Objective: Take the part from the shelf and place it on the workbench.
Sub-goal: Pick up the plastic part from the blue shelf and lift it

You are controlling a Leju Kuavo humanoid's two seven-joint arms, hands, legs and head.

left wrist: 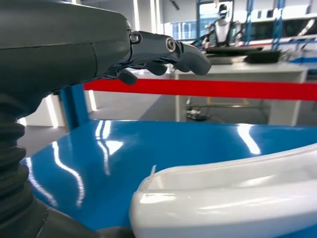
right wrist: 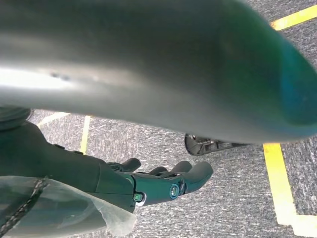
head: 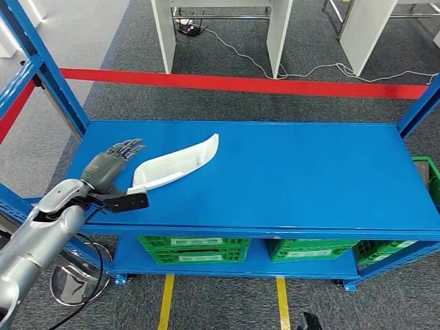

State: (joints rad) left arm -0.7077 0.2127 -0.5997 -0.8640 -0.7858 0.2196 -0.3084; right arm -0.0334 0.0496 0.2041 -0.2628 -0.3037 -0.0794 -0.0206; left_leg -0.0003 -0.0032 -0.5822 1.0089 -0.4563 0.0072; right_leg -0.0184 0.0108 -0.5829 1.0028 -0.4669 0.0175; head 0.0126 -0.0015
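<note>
So the white part (head: 176,165) is lying flat on the top level of the blue shelf (head: 311,179), over toward the left end, long and curved with its pointy tip aimed toward the back right. The left hand (head: 111,167) is right at the part's near-left end, hovering just beside it, and its fingers (head: 127,146) are stretched out straight and a bit spread, not wrapped around anything. From the left wrist view you get the glossy white edge of the part (left wrist: 232,198) right up close below the hand (left wrist: 112,44), with the fingers (left wrist: 186,52) reaching out above it and a clear gap of blue shelf between them, so nothing is being held there. The right hand (right wrist: 149,183) hangs low over grey carpet (right wrist: 232,198) with yellow floor lines (right wrist: 280,193), fingers (right wrist: 194,173) loosely extended and slightly curled, holding nothing. Under the top shelf level there are green crates (head: 192,249) sitting on the lower level. Behind the shelf a red barrier band runs across above the floor, and past that are white desk legs (head: 166,34) with a pale cable (head: 311,69) trailing on the carpet.
</note>
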